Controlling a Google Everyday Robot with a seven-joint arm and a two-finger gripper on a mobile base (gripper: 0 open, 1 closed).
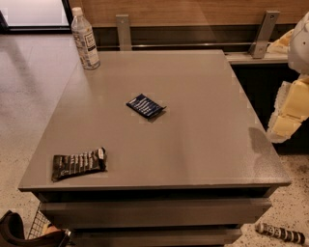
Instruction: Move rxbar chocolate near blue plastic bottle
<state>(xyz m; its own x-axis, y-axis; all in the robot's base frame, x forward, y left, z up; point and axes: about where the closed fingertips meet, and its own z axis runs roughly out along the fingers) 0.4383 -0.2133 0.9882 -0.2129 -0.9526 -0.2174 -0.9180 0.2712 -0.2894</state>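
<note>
Speckled pale flooring (29,87) surrounds the work area, with a wood-panelled wall (193,12) behind it; you have a grey bench (193,144) filling most of the view, its top flat and matte. Two metal brackets (263,34) stand against the wall behind the far edge.

At the right border you see the white and cream arm (297,99) hanging off the bench's right side; the claw (284,124) sits at its lower end, beside the right edge and not over the top; whether it is released or clenched, you cannot tell; it is well apart from every item.

The blue plastic bottle (85,38) stands upright at the far-left corner, white cap on. The rxbar chocolate (78,164) lies flat at the near-left corner, just inside the front edge, lengthwise along that edge, white end patch to the right; it is well apart from the bottle. A navy packet (145,106) lies flat near the middle, between the two but off to the right. A small striped object (281,234) lies on the flooring at lower right.
</note>
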